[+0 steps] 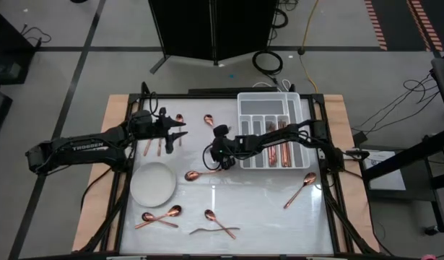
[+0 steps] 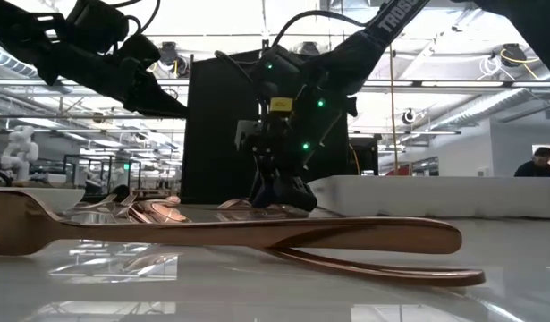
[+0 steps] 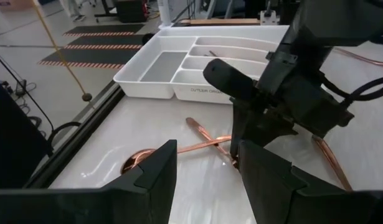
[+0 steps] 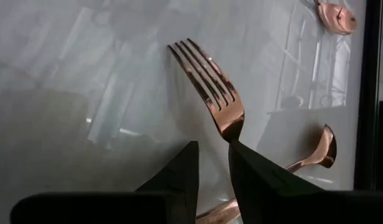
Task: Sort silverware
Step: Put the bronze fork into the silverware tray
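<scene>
While the right gripper holds its fingers part open by a copper fork's neck, tines out ahead, it sits low near mid-worktop, just beside the white cutlery tray. Left gripper hangs near the worktop's far left part, fingers parted, grasping nothing.

Progress: partial. Some copper pieces already lie in the tray's long slots; exact count unclear. Left out on the worktop: a spoon at the far side, a few pieces under the left arm, a spoon by the white plate, a spoon on the right, crossed pairs near the front edge.

Room: short open path from fork to tray, only the tray wall to clear. Both grippers sit near each other, so that middle gap is tight. Front and right of the worktop are open; front pairs lie close to the edge rail.
</scene>
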